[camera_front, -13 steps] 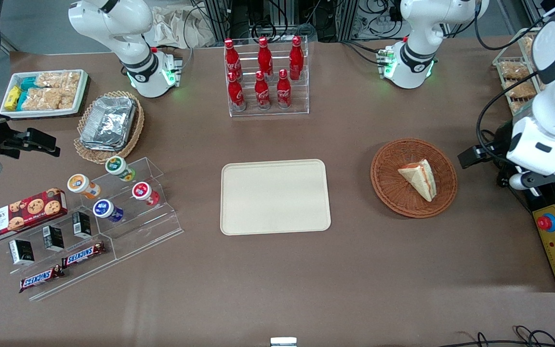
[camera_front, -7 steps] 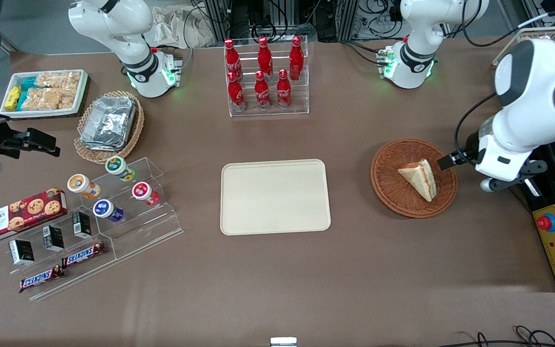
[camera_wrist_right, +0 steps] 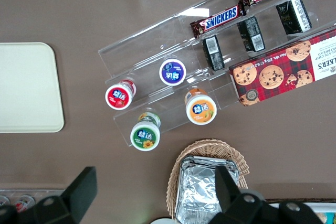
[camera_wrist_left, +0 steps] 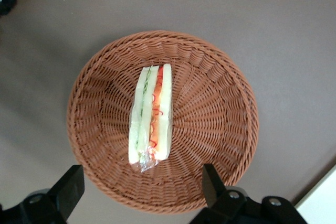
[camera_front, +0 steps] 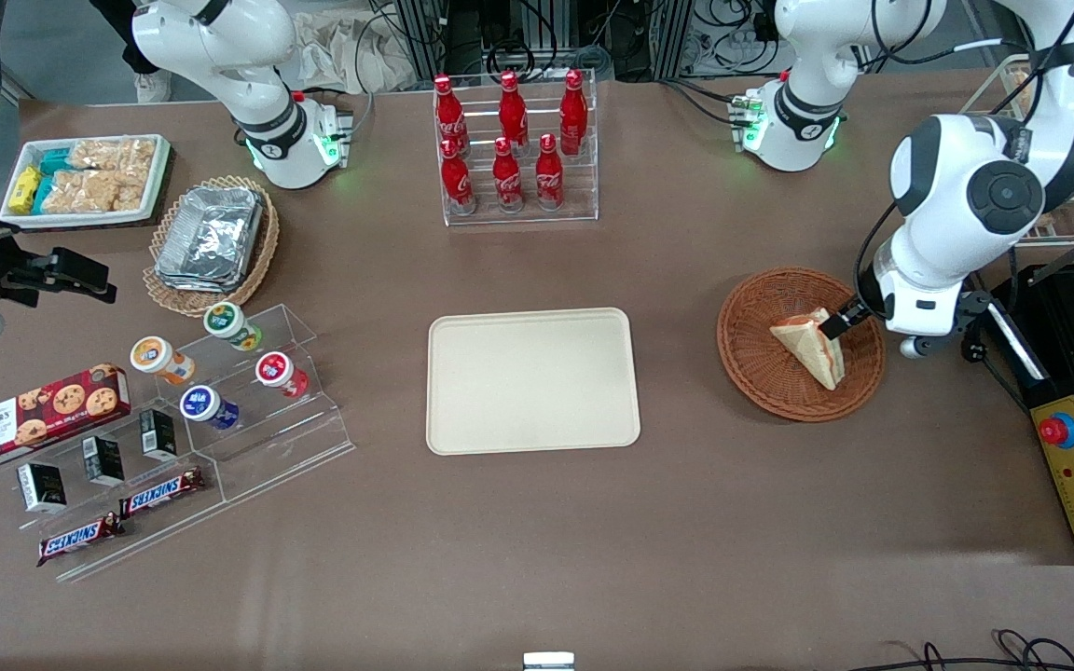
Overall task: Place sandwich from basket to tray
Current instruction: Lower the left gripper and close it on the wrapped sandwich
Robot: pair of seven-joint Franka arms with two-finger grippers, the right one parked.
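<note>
The sandwich [camera_front: 813, 347] [camera_wrist_left: 151, 115] lies in the round wicker basket [camera_front: 761, 368] [camera_wrist_left: 210, 129], toward the working arm's end of the table. The gripper [camera_wrist_left: 142, 195] hovers above it, fingers [camera_wrist_left: 71, 187] spread wide and holding nothing. The cream tray [camera_front: 531, 380] sits well apart, mid-table.

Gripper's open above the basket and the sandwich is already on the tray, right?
Not quite. The gripper is open above the basket, but the sandwich lies in the basket, not on the tray. The left wrist view shows it.
</note>
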